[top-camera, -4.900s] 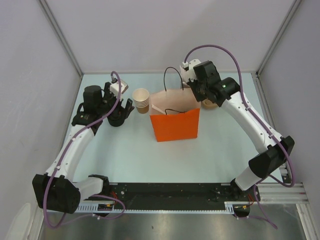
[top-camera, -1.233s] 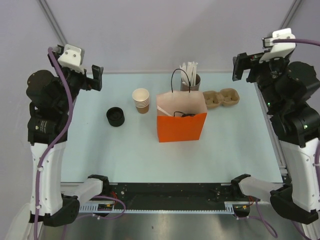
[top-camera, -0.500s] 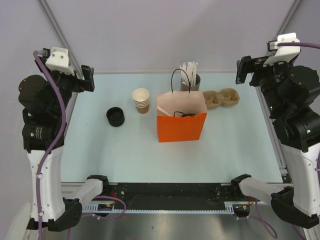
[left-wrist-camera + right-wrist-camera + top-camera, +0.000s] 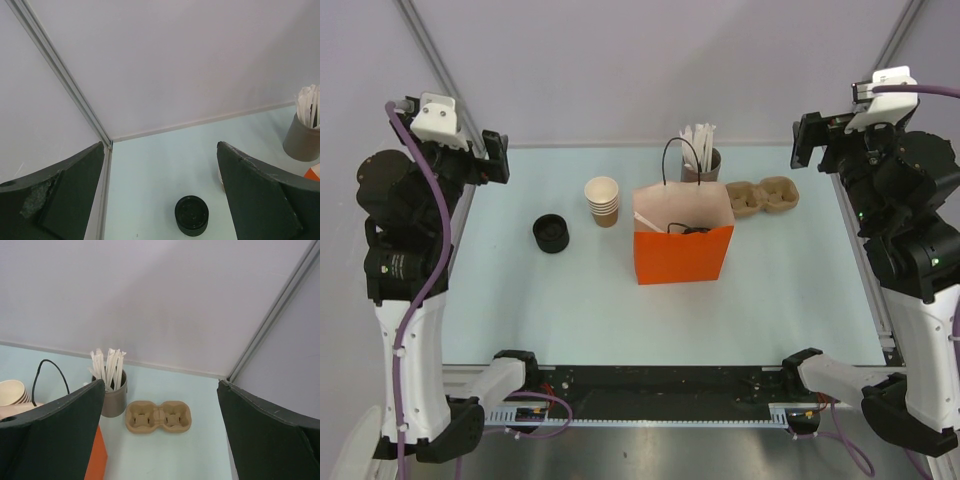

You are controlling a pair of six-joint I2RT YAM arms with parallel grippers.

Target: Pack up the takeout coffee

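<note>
Top cam alone shows the whole surface point(image 4: 570, 300), w/ orange bag point(image 4: 682, 255) mid. Arms upright, far L & R of bag. Left tool point(image 4: 161, 145) & right tool point(image 4: 161, 382) both gape wide, empty. R wrist cam: pulp carrier point(image 4: 158, 416) & straw cup point(image 4: 112, 390) behind bag. L wrist cam: lid stack point(image 4: 191, 215) left of bag. Takeout coffee: can't tell where, bag's inside unclear.

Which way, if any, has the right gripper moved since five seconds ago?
Yes. The right gripper left the orange bag's far-right corner, moving right toward the table's right edge.
</note>
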